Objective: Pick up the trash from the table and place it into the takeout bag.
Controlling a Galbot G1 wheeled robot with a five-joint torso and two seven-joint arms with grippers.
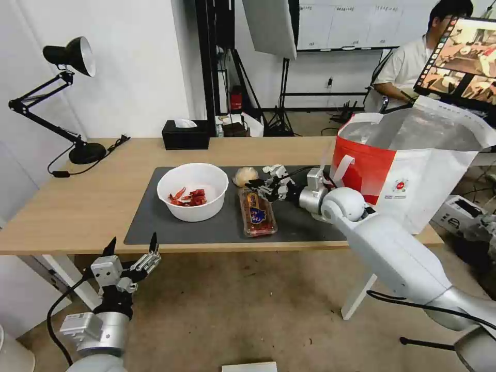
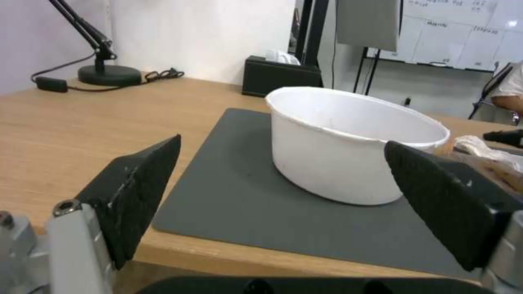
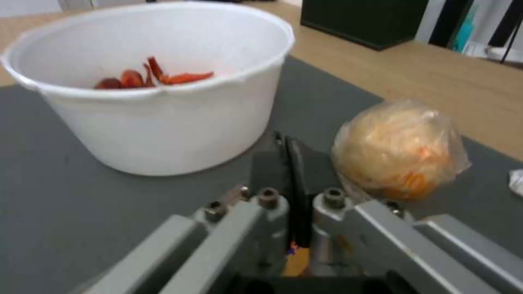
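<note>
Head view: your right gripper (image 1: 257,186) is hovering at the tray's (image 1: 257,212) far end, fingers pressed together — you'll need them spread to grasp. Left gripper (image 1: 131,248) is waiting below the table's (image 1: 77,206) near edge, fingers spread.

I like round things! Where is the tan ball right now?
The tan ball sits on the grey mat near its far edge, between the white bowl on its left and the right gripper, just behind the clear tray.

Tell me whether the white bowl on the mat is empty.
Not empty. The white bowl stands upright on the mat with a small heap of red scraps at its bottom; most of its inside is bare.
</note>
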